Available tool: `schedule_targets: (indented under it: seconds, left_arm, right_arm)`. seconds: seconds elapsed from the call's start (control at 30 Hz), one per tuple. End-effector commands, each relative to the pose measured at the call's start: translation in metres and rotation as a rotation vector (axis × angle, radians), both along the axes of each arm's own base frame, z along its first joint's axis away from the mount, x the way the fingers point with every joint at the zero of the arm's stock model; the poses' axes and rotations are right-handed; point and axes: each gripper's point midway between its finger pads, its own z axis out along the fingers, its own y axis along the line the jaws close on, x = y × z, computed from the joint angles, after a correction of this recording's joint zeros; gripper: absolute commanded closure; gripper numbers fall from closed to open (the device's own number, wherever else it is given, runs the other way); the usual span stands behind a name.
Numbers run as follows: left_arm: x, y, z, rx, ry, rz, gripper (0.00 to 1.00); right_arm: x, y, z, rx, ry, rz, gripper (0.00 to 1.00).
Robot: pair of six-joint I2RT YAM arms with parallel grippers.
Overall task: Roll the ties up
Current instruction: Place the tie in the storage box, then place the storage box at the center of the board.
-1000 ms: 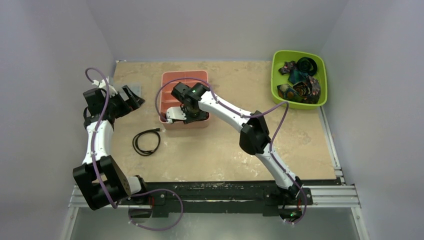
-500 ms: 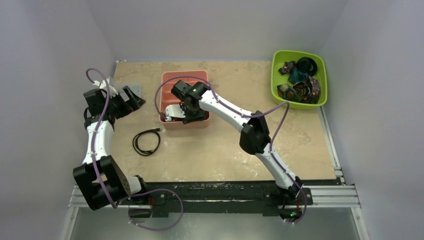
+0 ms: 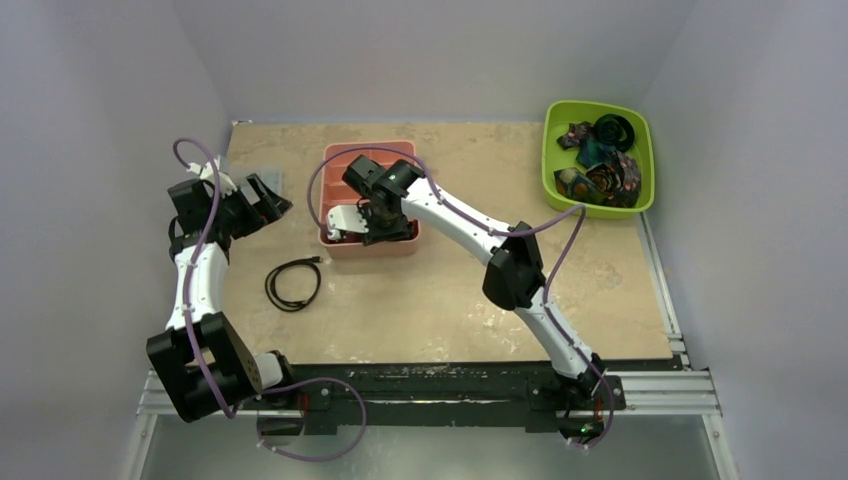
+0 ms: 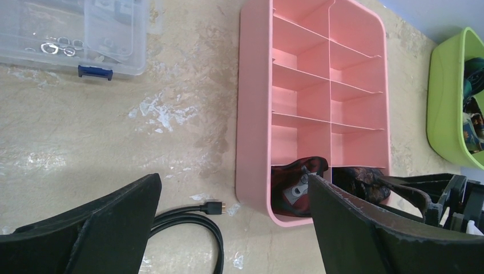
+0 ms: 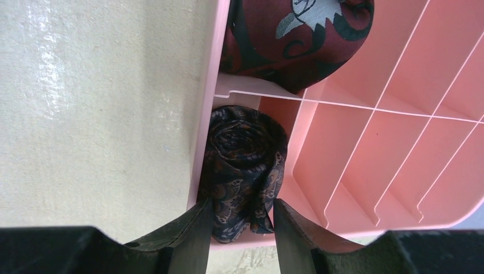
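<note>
right gripper (image 5: 241,212) jaws widened around rolled tie (image 5: 242,160), arm slightly shifted

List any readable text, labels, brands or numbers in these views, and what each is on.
None: no readable word, label, brand or number in any view.
The grey shapes on the maroon tie are a woven pattern, not lettering.
The clear box shows no label; its small contents are too tiny to read.
The pink tray is unmarked.
</note>
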Motion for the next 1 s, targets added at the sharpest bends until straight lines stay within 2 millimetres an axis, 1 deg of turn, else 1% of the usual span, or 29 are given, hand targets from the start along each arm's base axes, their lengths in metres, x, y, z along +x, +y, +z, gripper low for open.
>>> schedule_targets:
  seconds: [0.0, 0.1, 0.2, 0.3, 0.43, 0.53, 0.6, 0.67, 0.73, 0.8, 0.83, 0.9, 0.97]
  left_arm:
    - [0.003, -0.001, 0.015, 0.002, -0.063, -0.009, 0.0]
    - [0.003, -0.001, 0.016, 0.005, -0.068, -0.01, 0.0]
    - [0.003, -0.002, 0.017, 0.01, -0.074, -0.021, 0.0]
    - [0.003, -0.005, 0.018, 0.027, -0.083, -0.042, 0.0]
    - [0.003, -0.016, 0.023, 0.091, -0.108, -0.117, 0.0]
    - [0.001, -0.032, 0.03, 0.167, -0.145, -0.212, 0.0]
    - [-0.004, -0.049, 0.033, 0.216, -0.168, -0.312, 0.0]
    - [-0.011, -0.067, 0.031, 0.272, -0.182, -0.421, 0.0]
    - [-0.02, -0.085, 0.028, 0.308, -0.193, -0.531, 0.04]
    - [-0.033, -0.103, 0.022, 0.336, -0.193, -0.647, 0.12]
    - [-0.041, -0.111, 0.017, 0.357, -0.182, -0.71, 0.16]
    - [-0.061, -0.129, 0.003, 0.391, -0.145, -0.843, 0.27]
    - [-0.075, -0.139, -0.009, 0.41, -0.105, -0.928, 0.39]
  right_arm:
    - [0.001, 0.012, 0.058, 0.138, -0.066, 0.021, 0.59]
    - [0.001, 0.014, 0.071, 0.176, -0.077, 0.013, 0.59]
    - [-0.003, 0.019, 0.086, 0.253, -0.058, 0.001, 0.59]
    - [0.002, 0.017, 0.097, 0.326, -0.048, -0.058, 0.6]
    - [0.013, 0.012, 0.113, 0.438, -0.008, -0.173, 0.6]
    - [0.022, 0.003, 0.122, 0.525, 0.041, -0.287, 0.6]
    - [0.03, -0.01, 0.121, 0.564, 0.092, -0.38, 0.6]
    - [0.033, -0.022, 0.117, 0.595, 0.16, -0.472, 0.6]
    - [0.038, -0.036, 0.111, 0.622, 0.223, -0.567, 0.61]
    - [0.043, -0.051, 0.102, 0.647, 0.288, -0.653, 0.62]
    - [0.043, -0.059, 0.094, 0.646, 0.319, -0.695, 0.62]
    - [0.046, -0.074, 0.084, 0.65, 0.347, -0.756, 0.63]
    - [0.046, -0.085, 0.072, 0.632, 0.351, -0.788, 0.64]
